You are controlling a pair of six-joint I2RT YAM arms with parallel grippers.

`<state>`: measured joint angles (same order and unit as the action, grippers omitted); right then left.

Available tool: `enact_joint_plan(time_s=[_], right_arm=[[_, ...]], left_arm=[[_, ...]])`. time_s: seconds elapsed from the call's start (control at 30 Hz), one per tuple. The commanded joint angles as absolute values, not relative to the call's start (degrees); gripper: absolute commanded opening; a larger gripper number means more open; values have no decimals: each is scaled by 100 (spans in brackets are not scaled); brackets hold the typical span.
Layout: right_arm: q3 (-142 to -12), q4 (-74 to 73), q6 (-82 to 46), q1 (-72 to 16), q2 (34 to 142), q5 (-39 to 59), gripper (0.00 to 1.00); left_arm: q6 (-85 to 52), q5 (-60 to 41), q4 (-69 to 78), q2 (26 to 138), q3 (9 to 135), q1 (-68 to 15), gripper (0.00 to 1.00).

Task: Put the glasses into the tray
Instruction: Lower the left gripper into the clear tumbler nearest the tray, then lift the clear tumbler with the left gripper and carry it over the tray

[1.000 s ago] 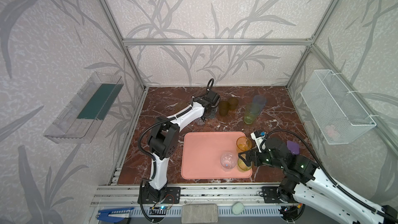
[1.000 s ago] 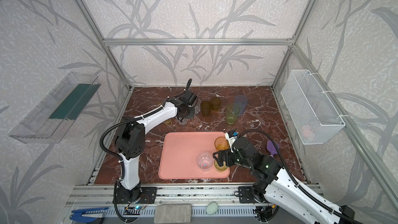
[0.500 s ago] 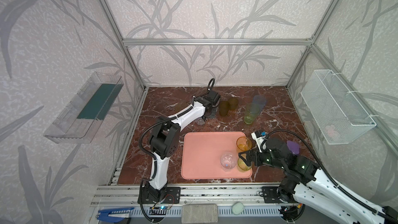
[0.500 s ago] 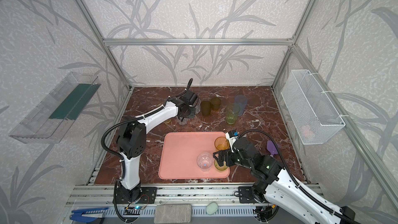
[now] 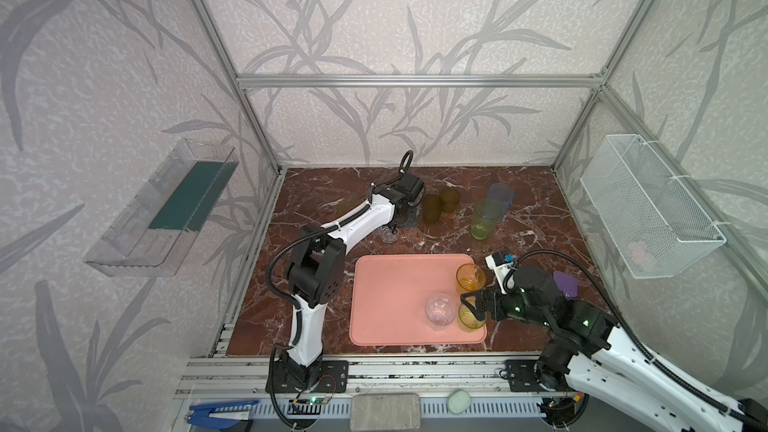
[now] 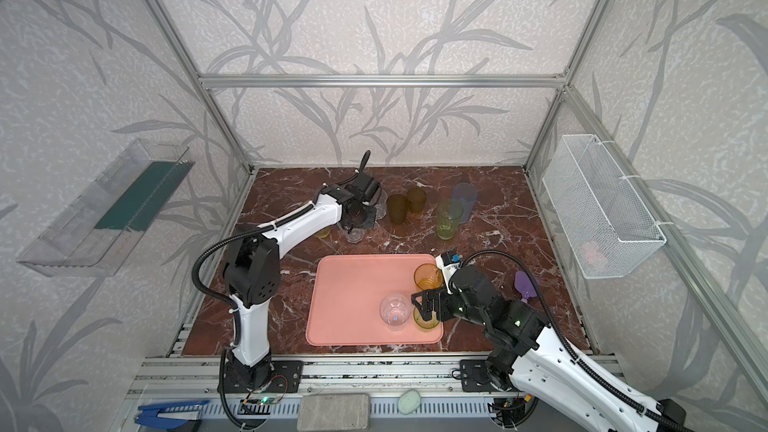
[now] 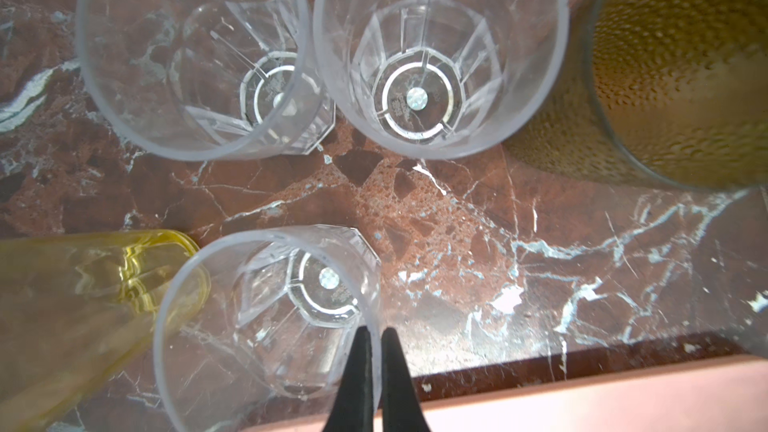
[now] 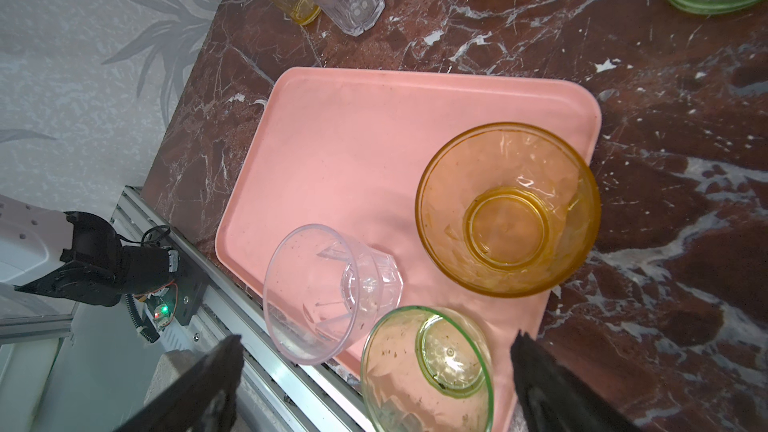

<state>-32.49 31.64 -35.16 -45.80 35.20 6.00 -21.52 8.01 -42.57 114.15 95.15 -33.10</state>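
Red-brown marble worktop (image 5: 536,218) inside a metal-framed cell with leaf-print walls.

Tray (image 5: 395,292): salmon-pink, flat on the worktop at the front middle. Three glasses stand upright on it, all on its right side.
- Orange glass (image 5: 469,278) at the far-right corner.
- Clear glass (image 5: 439,311) toward the near edge.
- Yellow-green glass (image 5: 470,317) at the near-right corner, just beside the clear one.

Right claw (image 8: 378,337): spread wide, with fingers (image 8: 540,376) either side of the yellow-green glass. There is a gap on both sides and nothing is held.

Off the tray's far-left corner, the left claw (image 7: 377,340) is closed. It pinches the wall of a second clear glass (image 7: 266,317) at the rim, one finger inside and one outside. The glass's base looks down on the worktop.

A yellow glass (image 7: 83,284) is just beside the pinched one. Two more clear glasses (image 7: 436,51) stand side by side farther from the tray.

Past the tray's far edge are two amber glasses (image 5: 432,209), near each other. Past its far-right corner, a green glass (image 5: 482,218) and a blue-purple glass (image 5: 500,197) stand close together.

A wire basket (image 5: 648,205) hangs on the wall right of the tray, and a clear bin (image 5: 162,209) on the wall to its left.
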Motion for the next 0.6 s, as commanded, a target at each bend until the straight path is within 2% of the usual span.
enact_joint_plan(time_s=[0.0,0.57], right_arm=[[-3260,3287,-3550,-4603,3421,524,99],[-3186,3042,-4153,-4596,3313,729,99]], left_arm=[[-2300,701,-4458,10907,9336,-3340,0],[-2360,149,-3719,9144,7876,-3397,0]])
